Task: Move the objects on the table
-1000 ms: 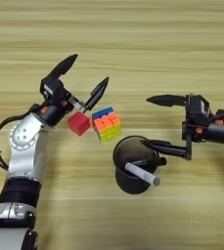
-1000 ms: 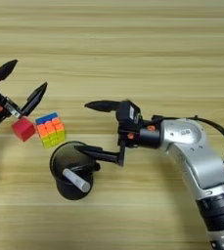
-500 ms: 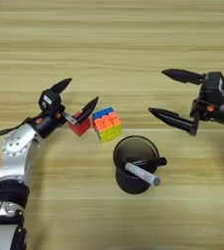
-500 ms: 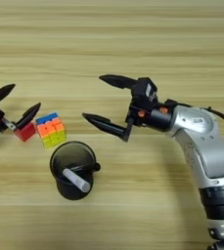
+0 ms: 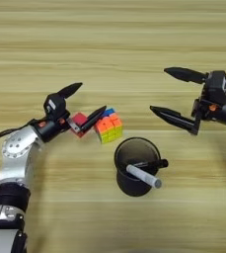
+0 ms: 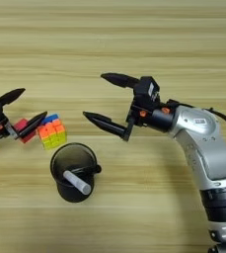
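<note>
1. Sitting below the spread fingers of the left pincer (image 5: 80, 105): the small red cube (image 5: 78, 122), partly hidden behind the lower finger, resting on the bench (image 5: 112, 39).
2. Close beside the red cube on its far side from that pincer's wrist: the multicoloured puzzle cube (image 5: 108, 127), just past the lower fingertip.
3. Lying below the left pincer, nearer the right one: the pale grey pen (image 5: 143, 176), leaning inside the black cup (image 5: 135, 165) beside a black marker (image 5: 151, 163).
4. Risking an empty grip: closing now, likely shutting on air above the cubes.
5. Risking a tipped cup: any later sweep of the right pincer (image 6: 104, 99) down toward the pen, likely catching the rim.
6. Standing wide apart, gripping nothing: the left pincer, lower finger above the red cube, not touching it.
7. Gaping wide, touching nothing: the right pincer, above and beyond the cup, well clear of both cubes.
</note>
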Controlling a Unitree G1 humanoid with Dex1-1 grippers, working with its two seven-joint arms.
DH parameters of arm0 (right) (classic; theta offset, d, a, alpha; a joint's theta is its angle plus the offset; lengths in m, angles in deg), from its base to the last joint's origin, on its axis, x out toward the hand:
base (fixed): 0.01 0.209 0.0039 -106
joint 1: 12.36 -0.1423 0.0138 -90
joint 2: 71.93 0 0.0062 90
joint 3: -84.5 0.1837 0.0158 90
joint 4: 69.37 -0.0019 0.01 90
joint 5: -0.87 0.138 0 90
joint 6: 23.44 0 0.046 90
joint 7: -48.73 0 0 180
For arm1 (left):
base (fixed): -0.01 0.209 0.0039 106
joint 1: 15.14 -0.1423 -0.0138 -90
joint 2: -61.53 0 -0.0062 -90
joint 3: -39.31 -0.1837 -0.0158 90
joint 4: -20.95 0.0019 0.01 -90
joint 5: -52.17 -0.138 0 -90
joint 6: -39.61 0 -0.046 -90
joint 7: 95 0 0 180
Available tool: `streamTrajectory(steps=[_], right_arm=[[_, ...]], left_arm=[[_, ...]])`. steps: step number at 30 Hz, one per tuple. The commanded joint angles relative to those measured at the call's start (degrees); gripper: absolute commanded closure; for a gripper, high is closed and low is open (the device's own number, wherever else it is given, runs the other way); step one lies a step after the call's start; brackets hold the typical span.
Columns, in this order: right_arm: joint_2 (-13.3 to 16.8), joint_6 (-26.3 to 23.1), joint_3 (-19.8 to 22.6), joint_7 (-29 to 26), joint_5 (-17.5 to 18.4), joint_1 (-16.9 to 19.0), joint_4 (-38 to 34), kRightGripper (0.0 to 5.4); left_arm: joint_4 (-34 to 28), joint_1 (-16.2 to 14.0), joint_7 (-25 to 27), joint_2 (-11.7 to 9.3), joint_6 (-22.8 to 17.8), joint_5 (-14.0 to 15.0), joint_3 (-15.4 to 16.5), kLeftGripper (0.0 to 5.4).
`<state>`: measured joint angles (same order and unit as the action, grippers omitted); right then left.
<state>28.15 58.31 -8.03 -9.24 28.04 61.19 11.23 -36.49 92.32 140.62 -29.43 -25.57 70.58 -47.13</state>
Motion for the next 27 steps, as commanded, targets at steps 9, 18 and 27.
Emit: streamTrajectory(steps=[9, 18, 27], right_arm=[[0.2, 0.6, 0.4, 0.4, 0.2, -0.6, -2.2, 0.03], [0.1, 0.8, 0.1, 0.6, -0.3, -0.5, -2.5, 0.03], [0.1, 1.0, -0.3, 1.0, -0.4, -0.4, -2.6, 0.03]], left_arm=[[-4.5, -3.6, 2.9, -1.5, -1.8, -3.4, -4.1, 0.00], [-1.9, -1.9, 2.1, -2.3, -1.1, -6.9, -6.3, 0.00], [0.3, -0.7, 2.4, -1.8, -0.1, -7.0, -6.6, 0.00]])
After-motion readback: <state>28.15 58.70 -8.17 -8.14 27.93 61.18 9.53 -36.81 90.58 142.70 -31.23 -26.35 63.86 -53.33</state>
